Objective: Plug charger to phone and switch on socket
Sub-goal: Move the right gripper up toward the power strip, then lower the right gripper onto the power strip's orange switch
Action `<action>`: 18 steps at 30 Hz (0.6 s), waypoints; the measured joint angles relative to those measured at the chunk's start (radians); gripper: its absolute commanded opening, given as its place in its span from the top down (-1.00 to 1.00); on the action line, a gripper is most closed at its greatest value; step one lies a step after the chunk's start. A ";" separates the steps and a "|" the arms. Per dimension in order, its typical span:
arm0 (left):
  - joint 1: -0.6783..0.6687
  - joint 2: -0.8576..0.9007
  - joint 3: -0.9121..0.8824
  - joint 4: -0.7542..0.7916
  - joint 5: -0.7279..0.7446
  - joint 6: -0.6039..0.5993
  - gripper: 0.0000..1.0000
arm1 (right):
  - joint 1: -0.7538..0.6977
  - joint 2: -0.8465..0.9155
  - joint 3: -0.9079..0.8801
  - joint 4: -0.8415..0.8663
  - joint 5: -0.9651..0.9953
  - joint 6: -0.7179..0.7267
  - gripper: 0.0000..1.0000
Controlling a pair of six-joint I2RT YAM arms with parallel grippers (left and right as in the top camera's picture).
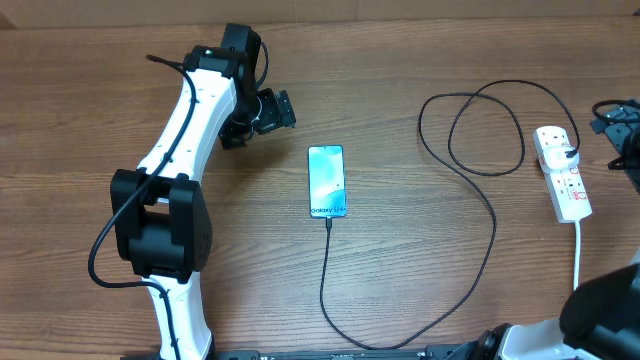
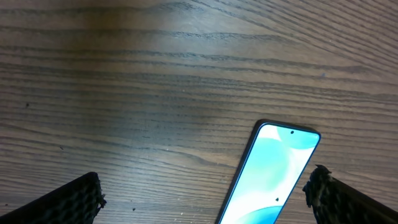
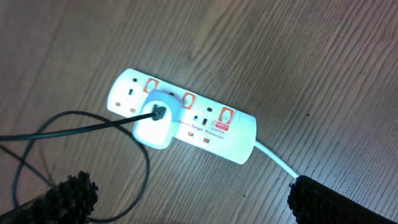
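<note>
Overhead: the phone (image 1: pixel 326 181) lay flat near the middle of the wooden table (image 1: pixel 420 290), screen up and lit cyan-blue. The charger (image 1: pixel 323 270) had its small plug tip seated in the phone's near end. From there the black cable ran toward the robot, swept away to the phone's right, and made two wide overlapping loops beyond the phone's far-right corner.

The socket (image 1: pixel 563 172) lay well to the right of the phone, roughly parallel to it. A white adapter (image 1: pixel 552 140) sat in its middle outlet, with the charger cable entering it. The socket's white cord (image 1: pixel 579 250) left its near end toward the robot.

The left gripper (image 1: pixel 280 108) hung near the phone's far-left corner, apart from it.

Left wrist: both fingers (image 2: pixel 71 202) stood wide apart at the frame's lower corners, nothing between them but bare table and the phone's top edge. Jaws spread, empty.

Right wrist: the right gripper (image 3: pixel 196 196) hung over the socket, far to the phone's right. Its fingers (image 3: pixel 339 202) were spread wide, touching nothing and holding nothing. Red switches showed beside the outlets, but I could not tell whether they were on or off.
</note>
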 measured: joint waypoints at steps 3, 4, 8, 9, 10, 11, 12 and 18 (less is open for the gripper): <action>0.000 0.000 0.000 0.000 0.000 0.000 -0.99 | -0.008 0.033 0.000 0.001 0.009 0.000 -1.00; 0.000 0.000 0.000 0.000 0.000 0.000 -0.99 | -0.010 0.044 0.000 0.002 0.014 0.000 -1.00; 0.000 0.000 0.000 0.000 0.000 0.000 -0.99 | -0.021 0.090 0.000 0.006 0.032 0.000 -1.00; 0.000 0.000 0.000 0.000 0.000 0.000 -0.99 | -0.023 0.098 0.000 0.008 0.034 0.000 -1.00; 0.000 0.000 0.000 0.000 0.000 0.000 -0.99 | -0.025 0.107 0.000 0.010 0.037 0.000 -1.00; 0.000 0.000 0.000 0.000 0.000 0.000 -0.99 | -0.028 0.117 0.000 0.011 0.038 0.001 -1.00; 0.000 0.000 0.000 0.000 0.000 0.000 -0.99 | -0.029 0.123 0.000 0.012 0.040 0.000 -1.00; 0.000 0.000 0.000 0.000 0.000 0.000 -0.99 | -0.034 0.134 0.000 0.023 0.041 0.000 -1.00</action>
